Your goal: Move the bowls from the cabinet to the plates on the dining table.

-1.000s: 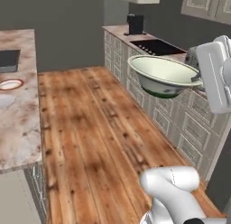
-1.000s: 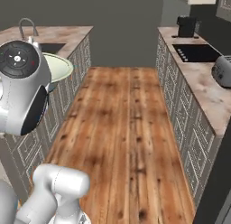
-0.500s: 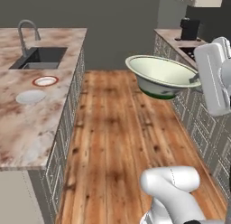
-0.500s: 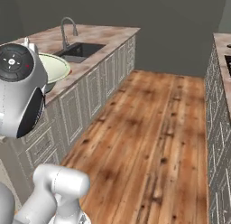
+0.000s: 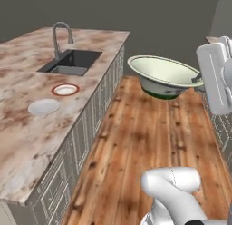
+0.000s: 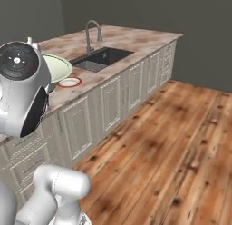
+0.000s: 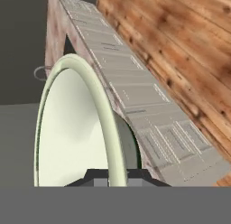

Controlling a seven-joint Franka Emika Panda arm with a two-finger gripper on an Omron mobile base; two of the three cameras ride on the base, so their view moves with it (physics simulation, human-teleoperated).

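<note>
A wide cream-white bowl [image 5: 162,75] with a dark green base hangs tilted in the air over the wooden floor, and my gripper [image 5: 196,78] is shut on its right rim. In the hand view the bowl's rim [image 7: 92,105] runs down between the two fingertips of the gripper [image 7: 118,175]. The bowl [image 6: 57,68] peeks out behind my arm in the right base view. On the dining table [image 5: 27,138] to the left lie two plates: one with a red-orange edge [image 5: 65,89] and a plain pale one [image 5: 44,106]. The cabinet is out of view.
The marbled table holds a dark sink [image 5: 72,62] with a curved faucet [image 5: 61,33] beyond the plates. Cream panelled fronts [image 6: 113,101] line its side. Wooden floor [image 5: 149,142] stretches between the table and me.
The whole picture has shifted as the base turned and drove; the table with sink and plates now lies closer on the left. The bowl stays in my grip at the same height.
</note>
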